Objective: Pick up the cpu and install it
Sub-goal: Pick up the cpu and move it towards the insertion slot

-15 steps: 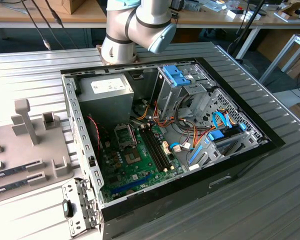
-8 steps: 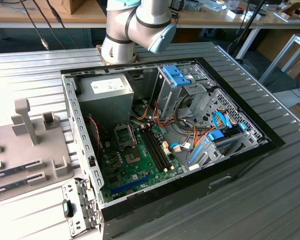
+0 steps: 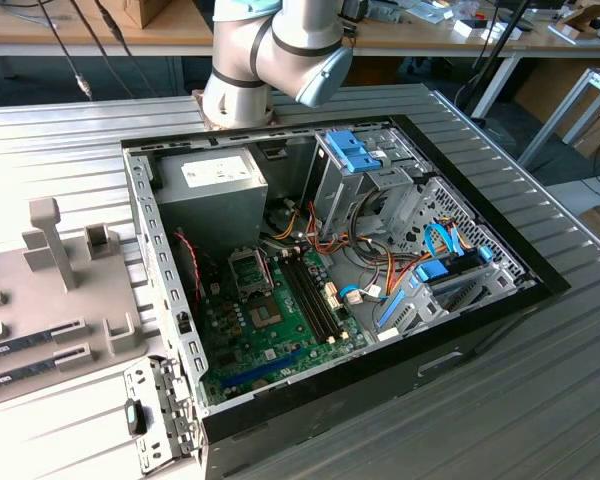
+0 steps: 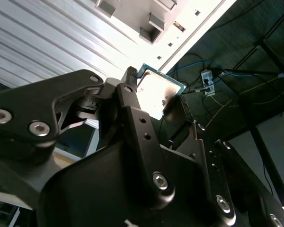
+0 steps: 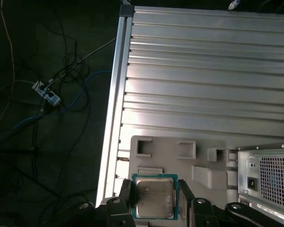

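**A:** State of the end effector point(image 5: 155, 199)?

**B:** Closed on the cpu point(image 5: 154, 197), pinching two opposite edges between the black fingers point(image 5: 125, 195), metal lid turned toward the first wrist camera. Apparently held clear of the grey holder block point(image 5: 180, 158) lying just beyond the fingertips.

**A:** Handling?

**B:** Probably light, thin and stiff, yet fragile. Smooth dull-silver top, narrow green board rim, delicate contacts likely underneath. Best taken as here: by the board's edges, never across either face. Likely slippery on that metal, so a firm but modest squeeze, kept flat to avoid twisting out of the pinch.

**A:** Anything in one view lacking in another?

**B:** In the first wrist view: the whole square lid and its rim, a finger on each flank, then farther past the fingertips the ribbed desk point(image 5: 203, 71) and loose cables point(image 5: 52, 90) on the floor. Also a corner of the computer case point(image 5: 270, 175), off to one side of the end effector.

In the second wrist view: same chip from behind the linkage, glaring bright, one pad point(image 4: 180, 108) lapping over its edge. Better evidence of how deep the grip sits.

In the exterior view: the arm point(image 3: 270, 50) above the opened case, with the motherboard point(image 3: 270, 330) and silvery socket frame point(image 3: 248, 268) inside. Socket apparently well apart from the gripped chip.
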